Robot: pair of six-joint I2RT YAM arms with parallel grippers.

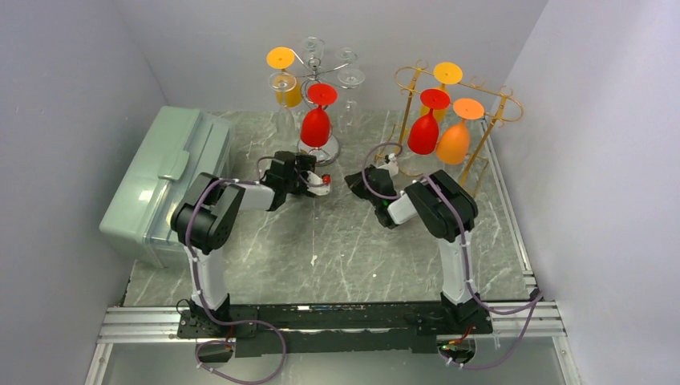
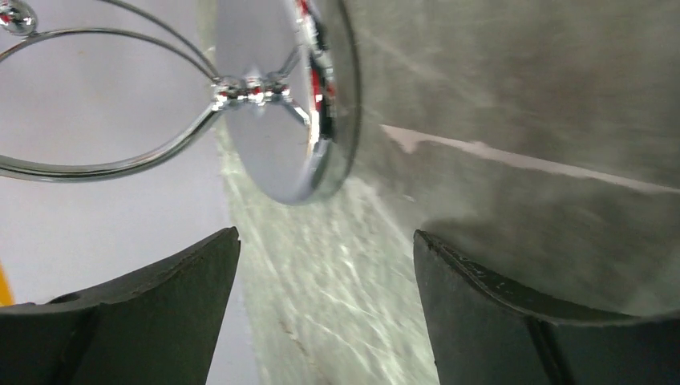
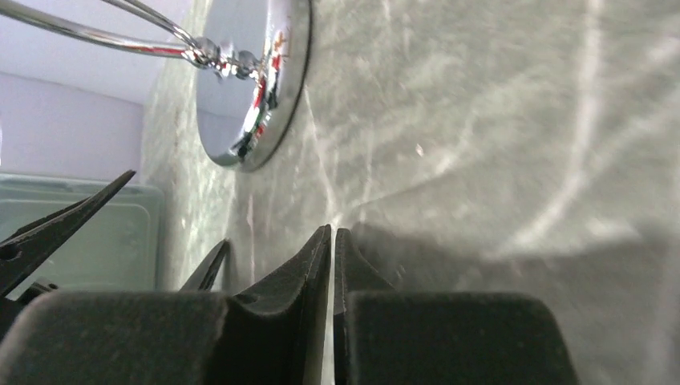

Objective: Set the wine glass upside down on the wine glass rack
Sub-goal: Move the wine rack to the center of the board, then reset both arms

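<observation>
A red wine glass point(image 1: 315, 124) hangs upside down from the silver wine glass rack point(image 1: 325, 60), its foot up in an arm of the rack. My left gripper point(image 1: 318, 183) sits low in front of the rack's round chrome base point(image 2: 281, 104). It is open point(image 2: 325, 234), with only bare table between its fingers point(image 2: 168, 297). My right gripper point(image 1: 353, 180) lies just right of it, near the table, and is shut point(image 3: 333, 231) on nothing. The chrome base point(image 3: 250, 88) shows ahead of it to the left.
An orange-yellow glass point(image 1: 286, 87) and clear glasses point(image 1: 350, 80) also hang on the silver rack. A gold rack point(image 1: 489, 104) at the back right carries red point(image 1: 423, 131), orange point(image 1: 454, 141) and yellow glasses. A pale green case point(image 1: 160, 180) stands at the left. Walls close in on three sides.
</observation>
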